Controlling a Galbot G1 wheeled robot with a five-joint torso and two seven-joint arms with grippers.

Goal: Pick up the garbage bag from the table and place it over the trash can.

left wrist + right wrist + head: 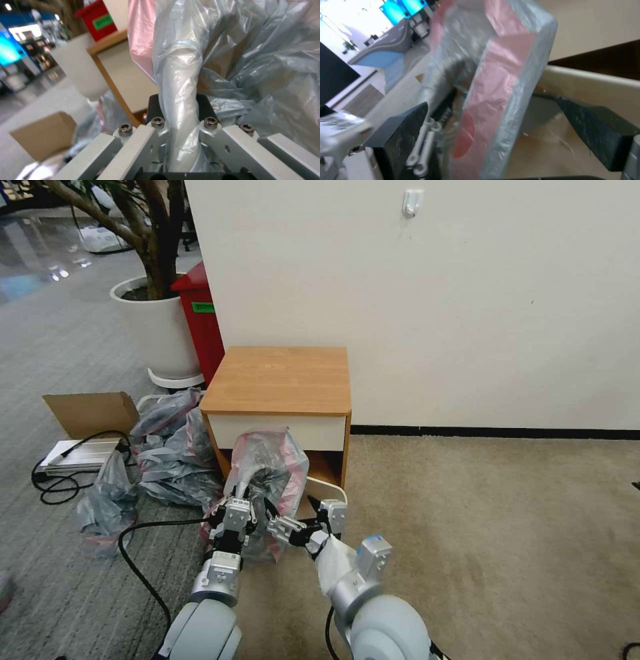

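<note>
The garbage bag hangs crumpled in front of the table, its pinkish-red rim band showing. My left gripper is shut on a twisted strand of the bag, which runs up between its black fingers. Beside it, my right gripper is open, its fingers spread wide with the bag's rim band hanging between them. The beige trash can's rim shows just behind the bag at the foot of the table, and close behind the far finger in the right wrist view.
Several more grey bags lie on the floor to the left, with a cardboard box and black cables. A white plant pot and a red bin stand behind. Open carpet lies to the right.
</note>
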